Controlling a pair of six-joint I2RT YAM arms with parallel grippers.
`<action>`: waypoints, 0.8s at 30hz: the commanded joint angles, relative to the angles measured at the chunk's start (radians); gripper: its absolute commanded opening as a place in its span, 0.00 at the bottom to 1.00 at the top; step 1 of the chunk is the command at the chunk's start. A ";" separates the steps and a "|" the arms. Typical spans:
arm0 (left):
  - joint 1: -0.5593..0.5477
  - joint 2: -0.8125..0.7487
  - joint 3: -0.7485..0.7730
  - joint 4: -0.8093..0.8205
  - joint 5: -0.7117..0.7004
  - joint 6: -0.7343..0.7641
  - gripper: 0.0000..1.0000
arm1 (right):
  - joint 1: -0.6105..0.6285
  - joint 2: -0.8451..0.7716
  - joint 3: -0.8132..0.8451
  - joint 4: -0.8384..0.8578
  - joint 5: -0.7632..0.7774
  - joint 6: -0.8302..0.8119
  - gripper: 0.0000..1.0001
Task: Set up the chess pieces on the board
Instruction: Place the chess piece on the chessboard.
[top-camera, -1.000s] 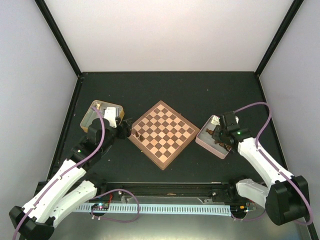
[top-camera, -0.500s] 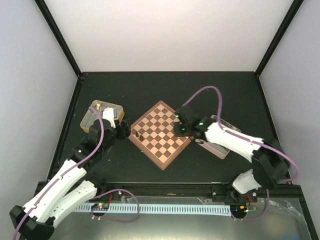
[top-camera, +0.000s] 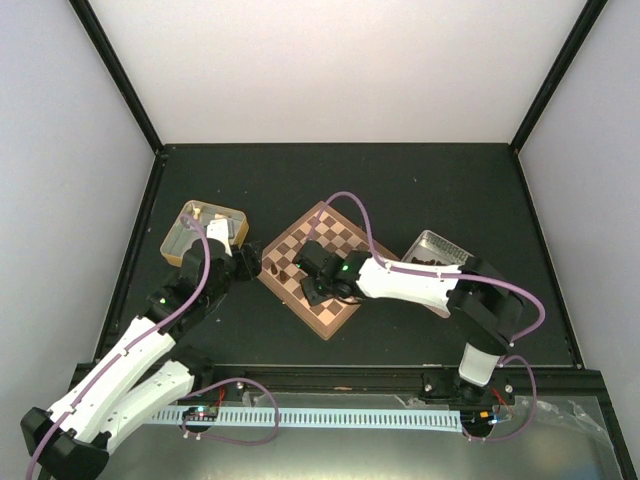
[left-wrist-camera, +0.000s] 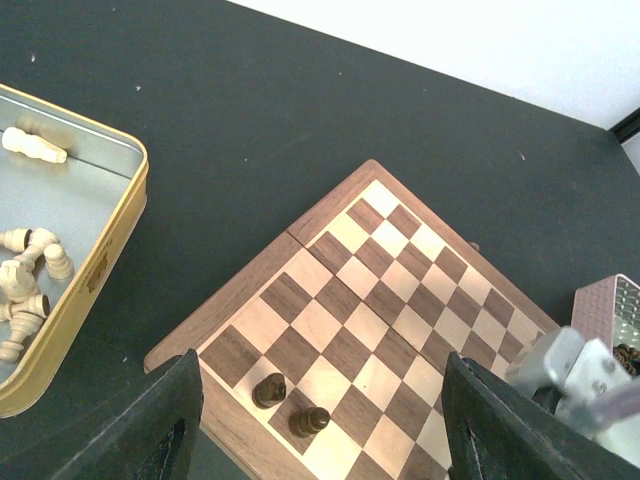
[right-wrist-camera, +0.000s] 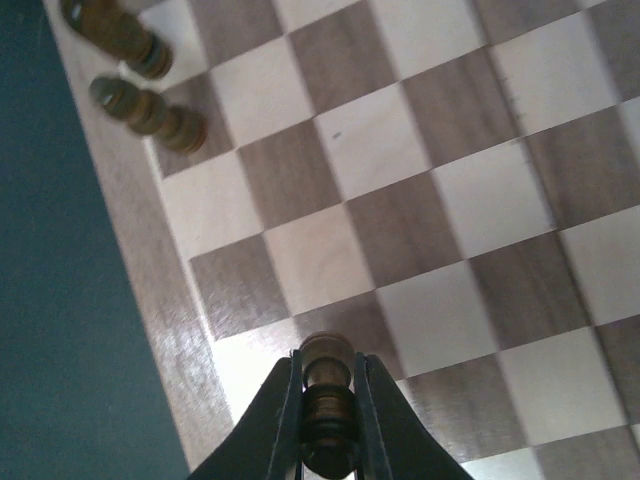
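Right fingers (right-wrist-camera: 278, 410) clamp a small dark brown wooden chess piece (right-wrist-camera: 327, 385) over the checkered wooden chessboard (right-wrist-camera: 420, 200), near its rim. Left fingers (left-wrist-camera: 165, 430) are apart, hovering over two standing dark pieces (left-wrist-camera: 268, 389).

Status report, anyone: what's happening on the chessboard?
Right jaws shut on dark piece, over board. Left jaws open, empty. Two pieces standing nearby. Nothing blocking.

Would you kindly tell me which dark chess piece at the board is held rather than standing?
The piece in the right claw; the other two stand unheld.
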 joint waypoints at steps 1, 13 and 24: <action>0.003 0.000 -0.007 -0.014 0.000 -0.016 0.68 | 0.053 0.041 0.043 -0.033 0.007 -0.042 0.08; 0.003 0.000 0.008 -0.035 -0.004 -0.009 0.69 | 0.066 0.048 0.080 -0.062 0.038 -0.018 0.29; 0.005 0.006 0.033 -0.062 -0.004 0.011 0.70 | 0.024 -0.113 0.013 0.008 0.028 0.059 0.38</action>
